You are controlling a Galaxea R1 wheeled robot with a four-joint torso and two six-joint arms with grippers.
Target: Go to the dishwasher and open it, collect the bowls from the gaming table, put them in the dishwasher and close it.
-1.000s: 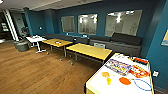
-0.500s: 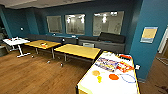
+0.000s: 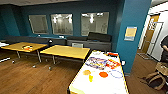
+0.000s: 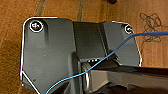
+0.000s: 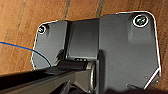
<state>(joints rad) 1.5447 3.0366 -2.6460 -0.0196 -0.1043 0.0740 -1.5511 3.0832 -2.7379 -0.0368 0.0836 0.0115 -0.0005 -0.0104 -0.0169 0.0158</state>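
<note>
Driving over the wooden floor (image 3: 30, 80), the base could clip the white table's (image 3: 100, 85) near corner; whether either gripper is open cannot be told.

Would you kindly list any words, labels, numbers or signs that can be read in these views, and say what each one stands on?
No text can be read here.
Yellow notice on the teal pillar: any wording is too blurred to read.
Colourful prints on the white table: shapes without legible lettering.
Sheet on the door at the right: too blurred to read.
</note>
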